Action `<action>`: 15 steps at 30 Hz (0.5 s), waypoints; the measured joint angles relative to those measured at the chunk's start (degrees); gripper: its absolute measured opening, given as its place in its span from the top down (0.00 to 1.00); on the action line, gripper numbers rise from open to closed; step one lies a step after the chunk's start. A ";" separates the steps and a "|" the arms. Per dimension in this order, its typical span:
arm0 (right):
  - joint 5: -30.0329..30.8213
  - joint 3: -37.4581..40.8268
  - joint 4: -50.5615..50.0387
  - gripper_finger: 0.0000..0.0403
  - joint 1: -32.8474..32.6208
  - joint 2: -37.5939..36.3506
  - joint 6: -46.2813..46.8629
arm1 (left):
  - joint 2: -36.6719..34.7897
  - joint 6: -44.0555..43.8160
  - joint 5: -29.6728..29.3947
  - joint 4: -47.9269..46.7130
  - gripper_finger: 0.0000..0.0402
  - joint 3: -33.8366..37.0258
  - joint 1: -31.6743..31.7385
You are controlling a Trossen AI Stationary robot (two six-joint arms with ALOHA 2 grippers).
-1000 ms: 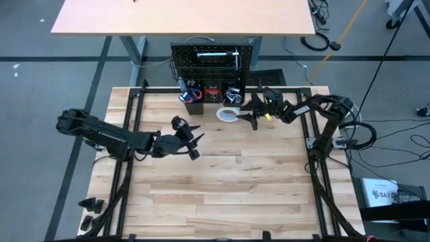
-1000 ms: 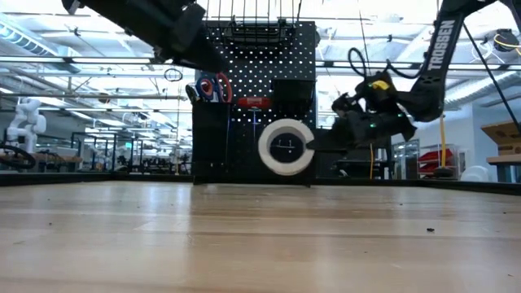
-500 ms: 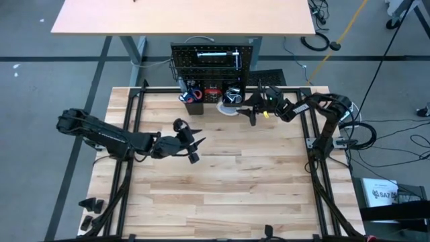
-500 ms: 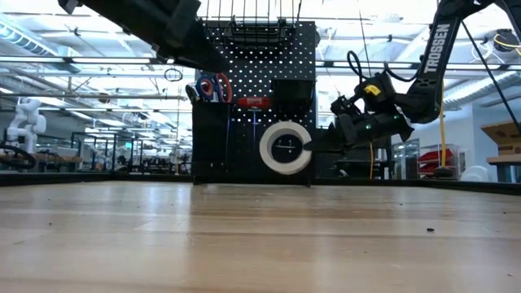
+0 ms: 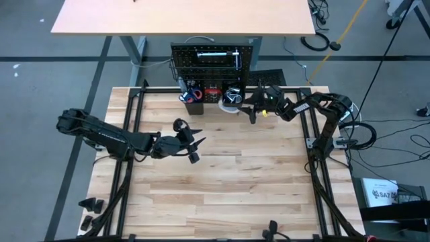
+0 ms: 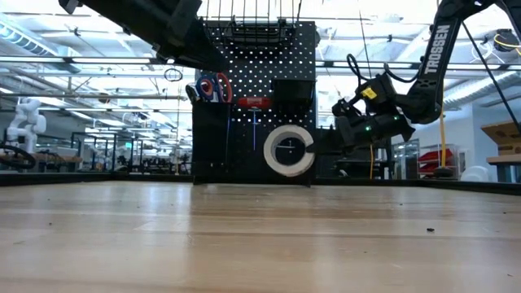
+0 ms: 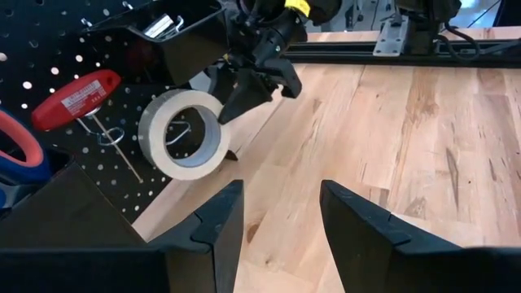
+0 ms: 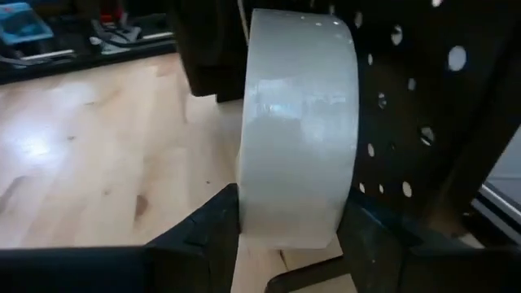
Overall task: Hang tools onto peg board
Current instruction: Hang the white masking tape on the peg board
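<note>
The black peg board stands upright at the table's far edge and also shows in the low view. A red screwdriver and red-and-blue-handled scissors hang on it. My right gripper is shut on the white tape roll, right in front of the board's lower part. My left gripper is open and empty over the table's left middle, its fingers pointing toward the table's right. My right gripper pinches the tape roll's ring wall between its two fingers, one on each flat face. The fingers come level from the table's right. The roll stands upright with its hole facing the near side, close to the board; its lower edge seems just above the table.
Black bins sit along the board's lower edge. A tan desk stands beyond the table. The tabletop's near half is bare wood. Black frame rails run along both sides.
My right gripper has carried the tape roll toward the far edge, up to the peg board. The roll has stayed upright in the hold.
</note>
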State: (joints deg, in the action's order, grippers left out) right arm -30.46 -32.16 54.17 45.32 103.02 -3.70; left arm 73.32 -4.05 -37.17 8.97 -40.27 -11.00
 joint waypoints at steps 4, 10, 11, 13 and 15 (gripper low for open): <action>5.39 -0.02 0.06 0.40 0.09 -0.04 2.43 | 0.00 -0.04 0.16 0.00 0.60 -0.02 0.00; 8.18 0.07 0.18 0.27 -0.26 -0.11 4.42 | 0.02 -0.09 1.72 0.04 0.60 -0.07 -0.03; 8.28 0.07 0.21 0.27 -0.26 -0.11 4.54 | 0.02 -0.09 2.21 0.11 0.60 -0.07 -0.01; 8.54 0.07 0.29 0.28 -0.26 -0.11 4.73 | 0.02 -0.08 2.45 0.12 0.60 -0.07 -0.01; 8.74 0.07 0.39 0.30 -0.26 -0.11 5.00 | 0.04 -0.09 2.54 0.17 0.60 -0.07 -0.02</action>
State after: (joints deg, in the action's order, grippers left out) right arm -21.72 -32.10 54.57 45.06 102.91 1.30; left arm 73.36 -4.14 -34.63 9.15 -40.34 -11.03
